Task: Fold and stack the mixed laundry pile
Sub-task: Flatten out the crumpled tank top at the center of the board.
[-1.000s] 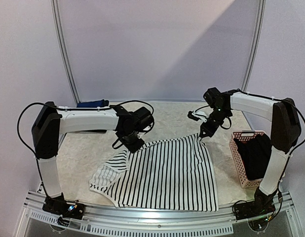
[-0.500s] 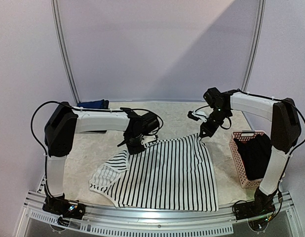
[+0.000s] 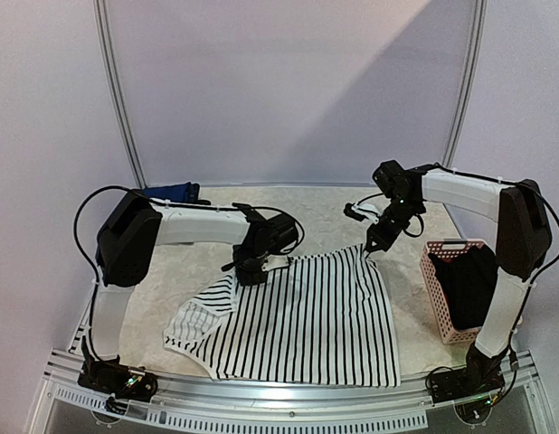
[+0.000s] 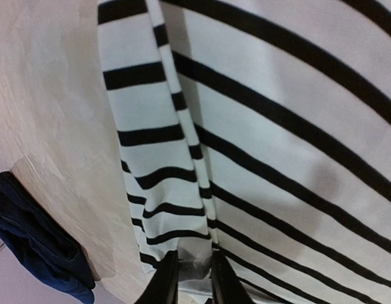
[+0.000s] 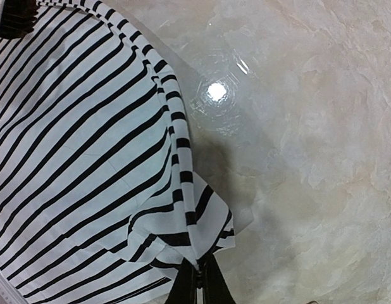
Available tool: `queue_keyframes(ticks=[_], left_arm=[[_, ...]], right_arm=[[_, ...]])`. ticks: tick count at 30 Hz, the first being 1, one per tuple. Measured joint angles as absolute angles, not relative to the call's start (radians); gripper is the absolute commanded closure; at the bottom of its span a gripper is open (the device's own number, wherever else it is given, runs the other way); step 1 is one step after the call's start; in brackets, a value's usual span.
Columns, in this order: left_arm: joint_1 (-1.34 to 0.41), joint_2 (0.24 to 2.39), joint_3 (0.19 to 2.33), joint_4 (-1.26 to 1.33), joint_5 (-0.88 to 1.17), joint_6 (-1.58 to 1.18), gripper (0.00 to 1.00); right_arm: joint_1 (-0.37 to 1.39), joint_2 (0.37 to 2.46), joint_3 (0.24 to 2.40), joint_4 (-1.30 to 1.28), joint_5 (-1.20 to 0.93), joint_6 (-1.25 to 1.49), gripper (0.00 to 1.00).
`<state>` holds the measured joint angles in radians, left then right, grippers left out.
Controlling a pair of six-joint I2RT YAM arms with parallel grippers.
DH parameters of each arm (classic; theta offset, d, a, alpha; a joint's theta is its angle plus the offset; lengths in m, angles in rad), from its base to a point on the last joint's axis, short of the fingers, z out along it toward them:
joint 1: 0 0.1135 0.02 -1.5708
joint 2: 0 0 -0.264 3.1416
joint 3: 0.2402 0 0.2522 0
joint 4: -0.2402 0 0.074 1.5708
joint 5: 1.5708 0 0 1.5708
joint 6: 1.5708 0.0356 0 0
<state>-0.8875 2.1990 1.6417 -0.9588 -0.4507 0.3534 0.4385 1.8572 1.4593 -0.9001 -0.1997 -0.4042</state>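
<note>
On marbled table, right gripper pinches striped tank top; left gripper narrow astride it

The left arm bends at the elbow and reaches in toward the middle, with its wrist pointing down. The left gripper has its two fingers close together, with just a small gap. The right arm reaches in from its side, wrist tipped down, and the right gripper is pinched tight on a corner of the striped top.
</note>
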Motion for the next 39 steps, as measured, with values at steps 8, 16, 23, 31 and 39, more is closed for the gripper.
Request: queue_keyframes(ticks=[8, 16, 23, 31, 39], left_arm=[[-0.888, 2.211, 1.647, -0.948, -0.510, 0.366, 1.00], [-0.882, 2.178, 1.647, -0.935, -0.514, 0.361, 1.00], [-0.881, 2.014, 1.644, -0.931, -0.534, 0.346, 1.00], [-0.875, 1.819, 1.700, -0.949, -0.607, 0.333, 1.00], [-0.887, 1.713, 1.892, -0.997, -0.643, 0.329, 1.00]], right_arm=[[0.439, 1.864, 1.459, -0.900, -0.205, -0.404, 1.00], [0.439, 1.866, 1.459, -0.900, -0.205, -0.404, 1.00], [0.439, 1.856, 1.472, -0.925, -0.219, -0.405, 1.00], [0.439, 1.772, 1.704, -1.033, -0.212, -0.435, 1.00], [0.439, 1.655, 1.928, -1.114, -0.190, -0.464, 1.00]])
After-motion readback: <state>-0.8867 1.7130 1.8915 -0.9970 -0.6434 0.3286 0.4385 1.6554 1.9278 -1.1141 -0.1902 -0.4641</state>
